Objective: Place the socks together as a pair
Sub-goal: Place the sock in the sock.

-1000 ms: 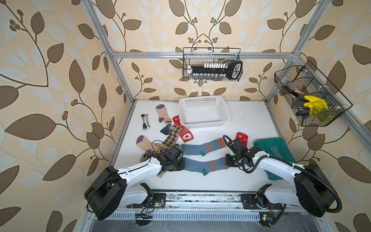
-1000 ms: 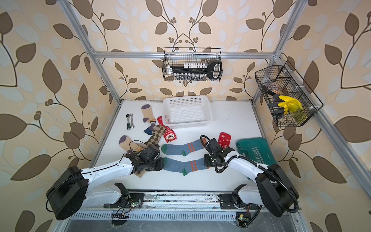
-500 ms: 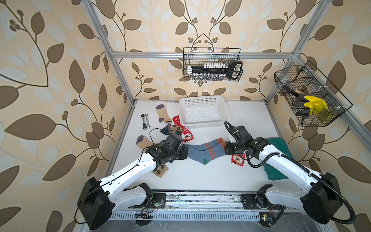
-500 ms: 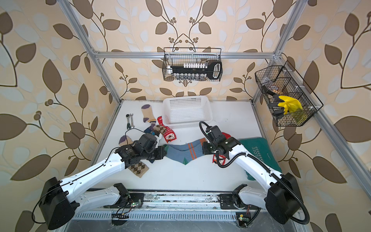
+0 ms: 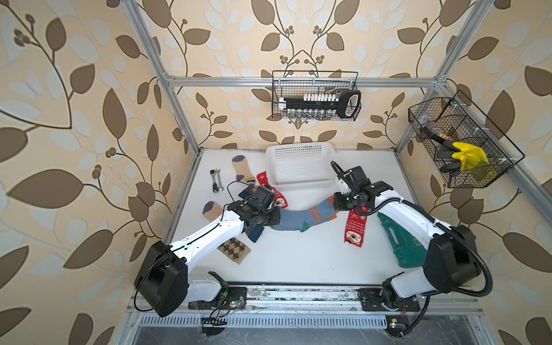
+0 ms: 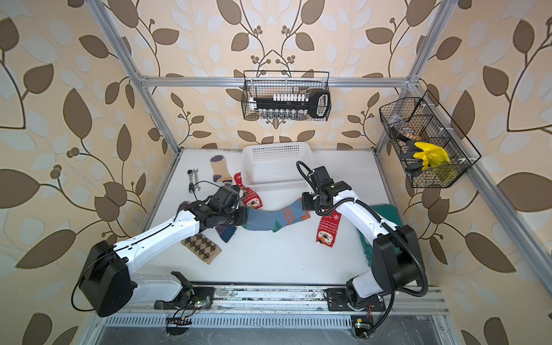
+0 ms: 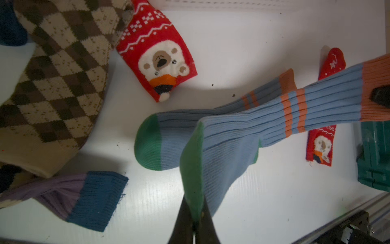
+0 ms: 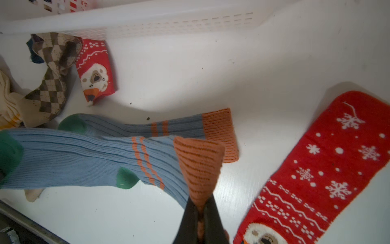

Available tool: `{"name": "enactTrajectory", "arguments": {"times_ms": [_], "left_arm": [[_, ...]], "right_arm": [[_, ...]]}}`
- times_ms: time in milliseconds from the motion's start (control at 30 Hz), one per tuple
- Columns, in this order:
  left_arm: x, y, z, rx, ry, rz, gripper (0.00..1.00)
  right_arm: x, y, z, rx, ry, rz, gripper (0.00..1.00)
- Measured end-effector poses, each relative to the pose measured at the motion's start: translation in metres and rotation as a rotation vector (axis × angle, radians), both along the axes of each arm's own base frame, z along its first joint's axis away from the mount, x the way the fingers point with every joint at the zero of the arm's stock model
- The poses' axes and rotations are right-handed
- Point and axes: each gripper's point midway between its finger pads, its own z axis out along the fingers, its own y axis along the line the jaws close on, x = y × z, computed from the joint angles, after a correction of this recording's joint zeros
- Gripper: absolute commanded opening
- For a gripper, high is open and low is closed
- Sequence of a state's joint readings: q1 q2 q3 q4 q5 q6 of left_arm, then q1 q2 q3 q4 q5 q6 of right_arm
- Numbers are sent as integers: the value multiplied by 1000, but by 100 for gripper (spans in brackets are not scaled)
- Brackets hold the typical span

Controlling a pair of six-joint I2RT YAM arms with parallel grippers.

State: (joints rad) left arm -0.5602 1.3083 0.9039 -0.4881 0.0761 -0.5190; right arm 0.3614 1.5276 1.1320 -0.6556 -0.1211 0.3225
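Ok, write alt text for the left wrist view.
The left fingers pinch the green toe of a blue-grey sock, stretched across to the right fingers at its orange cuff. Its matching sock lies on the white table beneath, near a red bear sock and a brown argyle sock.

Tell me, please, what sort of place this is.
Probably a robot test cell, styled like a home: an aluminium frame lined with leaf wallpaper, and two robot arms over a white table, holding a blue-grey sock.
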Motion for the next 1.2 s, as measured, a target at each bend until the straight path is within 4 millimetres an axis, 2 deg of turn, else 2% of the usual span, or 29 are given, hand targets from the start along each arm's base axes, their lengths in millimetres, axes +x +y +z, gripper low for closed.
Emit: {"name": "enactTrajectory", "arguments": {"times_ms": [167, 467, 667, 800, 967, 1000, 1100, 1200], "left_arm": [[11, 13, -10, 14, 21, 23, 0], [14, 9, -48, 38, 118, 4, 5], [21, 10, -69, 55, 150, 15, 8], [25, 11, -74, 57, 149, 22, 13], [29, 13, -74, 60, 141, 31, 16], [29, 13, -74, 61, 139, 32, 20], [30, 16, -74, 68, 133, 29, 41], [30, 20, -77, 75, 135, 35, 50]], "right_arm": [[4, 6, -16, 3, 48, 24, 1], [8, 7, -40, -22, 101, 36, 4], [11, 4, -54, -39, 121, 31, 11], [15, 3, -54, -46, 110, 23, 24], [19, 1, -60, -59, 108, 10, 31], [20, 1, -62, -60, 108, 8, 32], [20, 0, -67, -62, 109, -2, 36], [18, -5, -72, -62, 114, -19, 40]]}}
